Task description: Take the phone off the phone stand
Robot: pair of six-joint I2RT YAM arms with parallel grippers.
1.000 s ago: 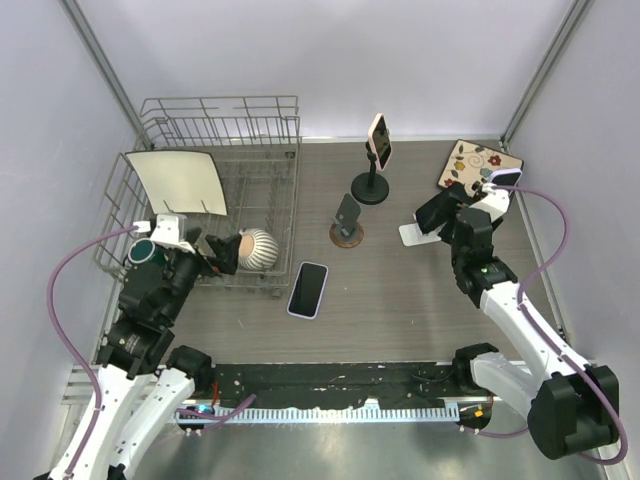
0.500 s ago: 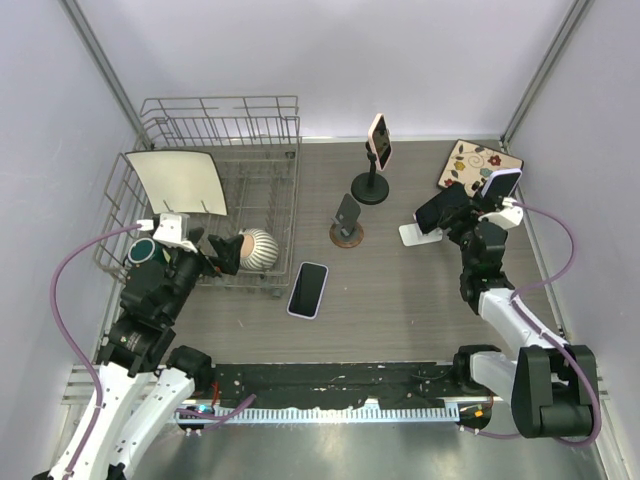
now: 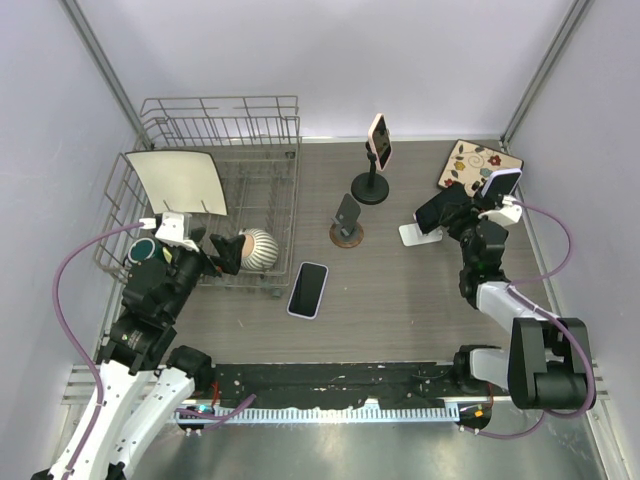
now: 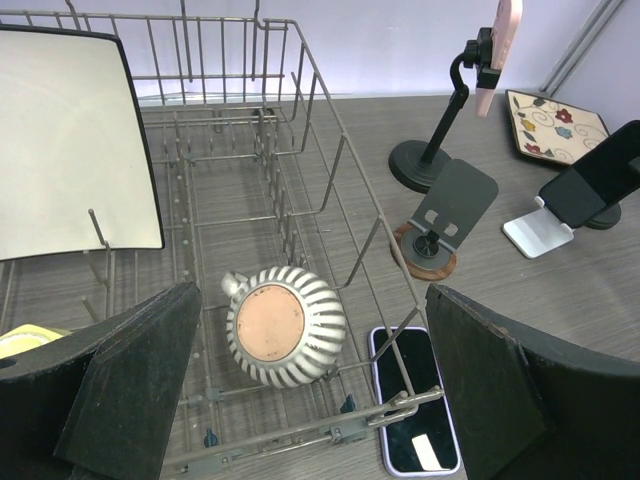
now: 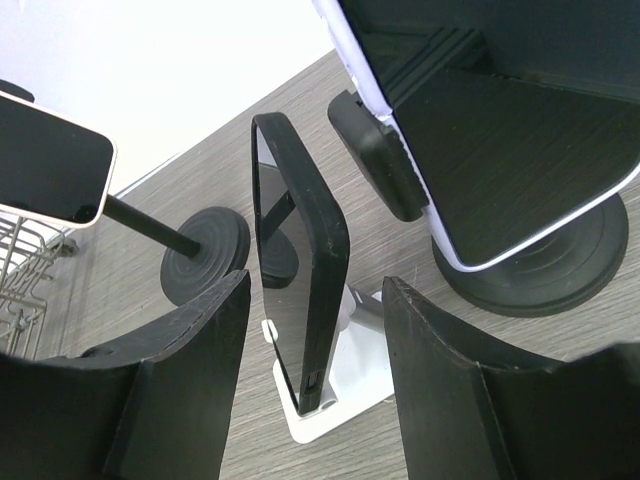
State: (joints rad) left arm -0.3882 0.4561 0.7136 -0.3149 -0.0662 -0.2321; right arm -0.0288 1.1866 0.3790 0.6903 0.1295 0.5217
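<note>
Right end effector point(image 5: 315, 290) open astride phone point(image 5: 305, 260) on white stand point(image 5: 325, 415); left end effector point(image 4: 312, 335) open

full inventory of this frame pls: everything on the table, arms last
table: 1, grey wood, under everything
dish rack: 1, grey wire, back left
white plate: 1, white, upright in dish rack
striped cup: 1, white and grey, front of dish rack
flat phone: 1, lavender case, lying on table beside dish rack
empty stand: 1, grey on wooden base, centre
tall stand: 1, black, back centre
pink phone: 1, pink, on tall stand
white stand: 1, white, right of centre
black phone: 1, black, on white stand
lavender phone: 1, lavender case, far right
round stand: 1, black, under lavender phone
floral plate: 1, cream, back right
left gripper: 1, black, open over dish rack
right gripper: 1, black, open, jaws either side of black phone
</note>
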